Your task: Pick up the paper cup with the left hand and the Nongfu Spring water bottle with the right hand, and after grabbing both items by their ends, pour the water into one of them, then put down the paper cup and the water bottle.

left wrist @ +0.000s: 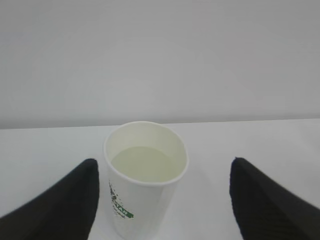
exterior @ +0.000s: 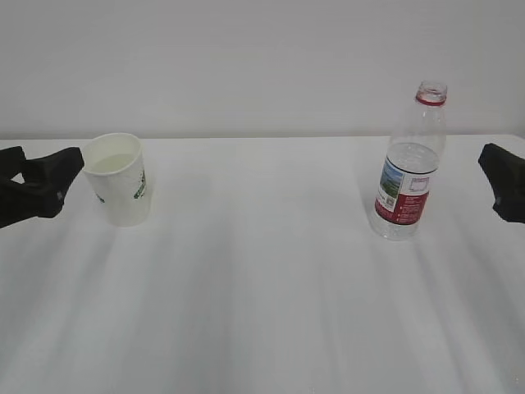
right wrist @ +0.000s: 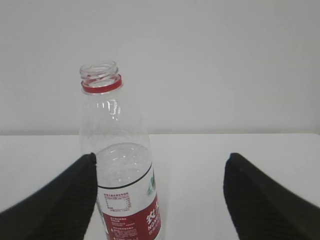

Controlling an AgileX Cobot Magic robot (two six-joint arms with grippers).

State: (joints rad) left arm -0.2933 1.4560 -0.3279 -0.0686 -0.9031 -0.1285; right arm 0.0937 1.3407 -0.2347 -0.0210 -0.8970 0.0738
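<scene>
— Fingers [left wrist: 57, 205] of the left hand [left wrist: 162, 200]: how do they stand?

— They are spread wide. The paper cup [left wrist: 145, 175] stands upright between them, nearer to the left-side finger and almost touching it, well apart from the other one. Nothing is pinched.

— What is inside the cup?

— Water [left wrist: 142, 162], about half of the cup's height, I think.

— And the right hand [right wrist: 157, 200]?

— Its fingers [right wrist: 267, 200] are also spread. The Nongfu Spring water bottle [right wrist: 122, 175] stands upright between them, close beside the left-side finger; whether it touches, I cannot tell. It has no cap, and some water remains in its lower part.

— From the exterior view?

— Both things stand on the white table [exterior: 262, 287], far from each other. The left fingertip is just beside the cup's rim. The right hand is near the bottle but apart from it.
</scene>
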